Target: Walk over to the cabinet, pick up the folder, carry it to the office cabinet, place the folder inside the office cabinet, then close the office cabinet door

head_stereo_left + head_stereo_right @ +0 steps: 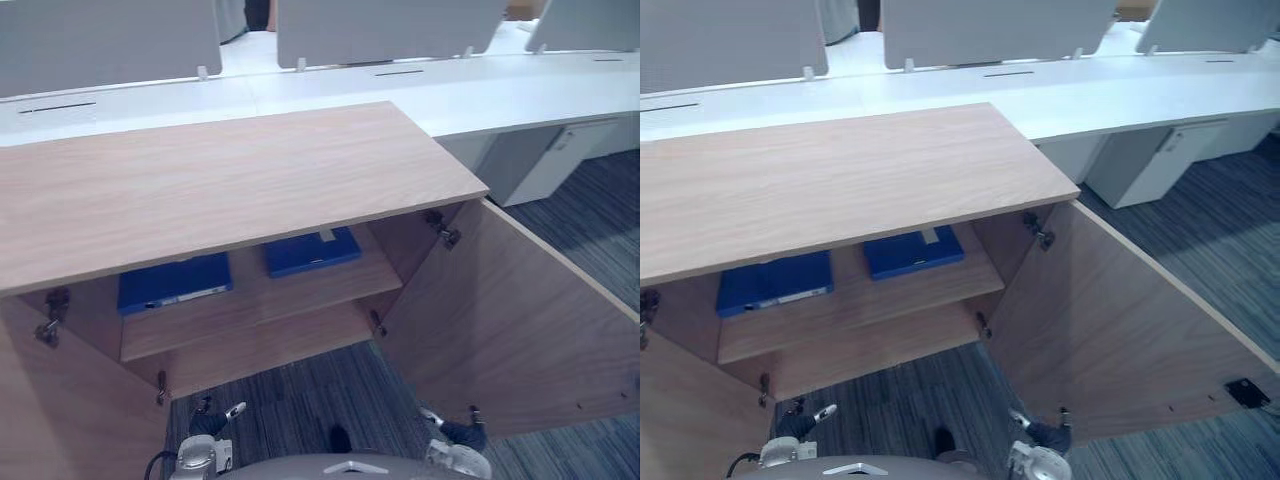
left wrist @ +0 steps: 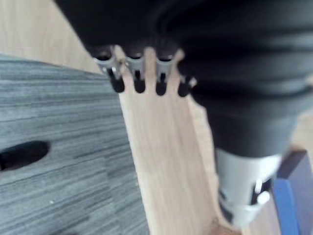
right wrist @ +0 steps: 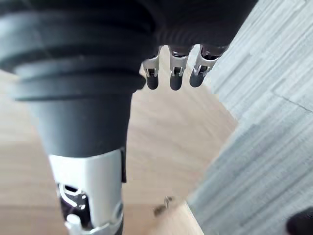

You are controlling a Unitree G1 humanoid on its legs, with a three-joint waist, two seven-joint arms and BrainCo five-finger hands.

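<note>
The wooden office cabinet (image 1: 220, 180) stands before me with both doors swung open. On its upper shelf (image 1: 250, 312) lie two blue folders, one to the left (image 1: 175, 283) and one to the right (image 1: 312, 251). A blue edge (image 2: 293, 196) also shows in the left wrist view. My left hand (image 1: 215, 422) hangs low by the left door (image 1: 60, 410), fingers (image 2: 138, 83) relaxed and empty. Down beside the right door (image 1: 510, 310) hangs my right hand (image 1: 455, 432), its fingers (image 3: 175, 78) loose with nothing in them.
White desks (image 1: 500, 90) with grey partition panels (image 1: 390, 30) run behind the cabinet. A white pedestal (image 1: 560, 155) stands under the desk at the right. Striped grey carpet (image 1: 300, 400) lies between the open doors and to the right.
</note>
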